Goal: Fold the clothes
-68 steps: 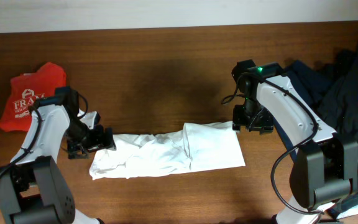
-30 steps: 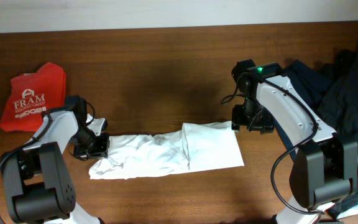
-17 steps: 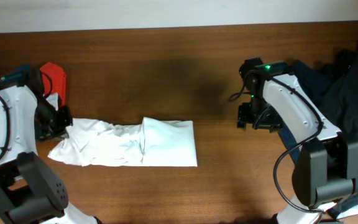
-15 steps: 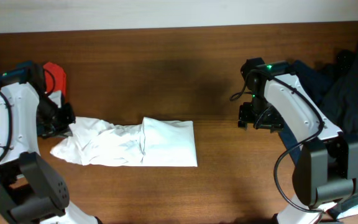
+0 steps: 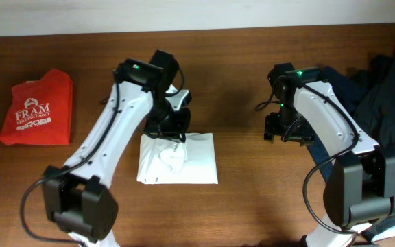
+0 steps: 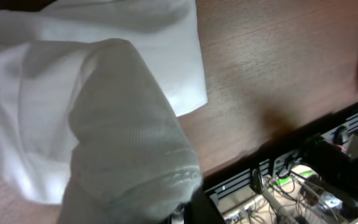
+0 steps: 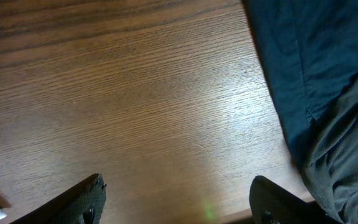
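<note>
Wooden table: white T-shirt centre, red garment left, dark clothes right

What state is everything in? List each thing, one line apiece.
white T-shirt: folded into a compact rectangle, top fabric bunched in the left gripper.
left gripper: shut on the shirt's fabric.
right gripper: open, empty, over bare table.
red garment: lying flat, print up.
dark clothes: unfolded heap.

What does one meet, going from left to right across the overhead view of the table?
red FRAM garment → white T-shirt → right gripper → dark clothes
</note>
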You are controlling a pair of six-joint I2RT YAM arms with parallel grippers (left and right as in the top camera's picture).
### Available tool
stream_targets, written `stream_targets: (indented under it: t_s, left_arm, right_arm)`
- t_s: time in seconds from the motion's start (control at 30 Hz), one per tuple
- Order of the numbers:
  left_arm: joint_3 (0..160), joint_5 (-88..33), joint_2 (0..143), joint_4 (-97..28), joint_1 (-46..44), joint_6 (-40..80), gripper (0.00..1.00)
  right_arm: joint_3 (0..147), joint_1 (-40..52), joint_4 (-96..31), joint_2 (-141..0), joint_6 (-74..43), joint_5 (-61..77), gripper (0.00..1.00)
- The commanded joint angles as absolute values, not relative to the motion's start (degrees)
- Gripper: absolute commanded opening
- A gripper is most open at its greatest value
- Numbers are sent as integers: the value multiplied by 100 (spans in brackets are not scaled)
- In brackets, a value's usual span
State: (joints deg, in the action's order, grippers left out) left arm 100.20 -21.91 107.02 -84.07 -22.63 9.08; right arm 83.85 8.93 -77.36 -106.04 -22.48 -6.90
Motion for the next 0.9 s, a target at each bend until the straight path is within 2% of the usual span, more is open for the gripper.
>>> stream_targets:
  t_s: [0.0,0.07,0.1,0.13,0.17,0.23,0.27,0.33,0.4,0.43,0.53,0.63,0.67,0.77,0.87]
  left_arm:
    - [10112,-2274,11310,-8154,-2462,969,4]
    - [10112,-2283,11542,-7968,-2585,982,6]
    - [10112,-2333,11579,-7924,-2648,985,21]
    - [10112,-2388,11579,-7883,-2707,982,59]
    - [10145,-2764,11570,-7841,-2720,932,64]
    - [10838,-2648,11570,-7972,-2309,681,64]
    - [11474,-2154,11570,-8027,-1643,681,66]
    - [11465,-1887,11598,-7902,-1260,681,66]
    - [11257,-1804,11830,-7883,-878,679,64]
    - [11063,-1809,11931,-7846,-786,679,60]
    - [9983,-1671,12245,-7465,-744,550,43]
    - [9030,-1363,12248,-6803,-733,554,42]
    - [8665,-1361,12248,-6486,-733,552,42]
    - [8270,-1066,12248,-6549,-733,556,43]
    - [8211,-1162,12245,-7376,-740,814,43]
  right_arm:
    - [8475,851,-7765,-10613,-2276,-838,78]
    - [8475,851,-7762,-10613,-2276,-838,78]
    - [8475,851,-7762,-10613,-2276,-840,78]
    - [8475,851,-7762,-10613,-2279,-836,78]
    - [8475,851,-7762,-10613,-2276,-821,78]
    - [8475,851,-7752,-10613,-2053,-694,80]
    - [8475,880,-7673,-10613,-283,1256,80]
    - [8475,996,-7699,-10613,921,3260,80]
    - [8475,1435,-7498,-10615,1306,4261,80]
    - [8460,1678,-7354,-10619,1304,4412,79]
    - [8038,2705,-6324,-10630,493,4486,79]
    - [7116,3177,-4998,-10630,-80,4475,79]
    - [6779,3232,-4694,-10630,-132,4390,74]
    - [6204,3140,-4525,-10637,-652,2694,73]
    - [6182,2705,-3874,-10645,-652,1061,72]
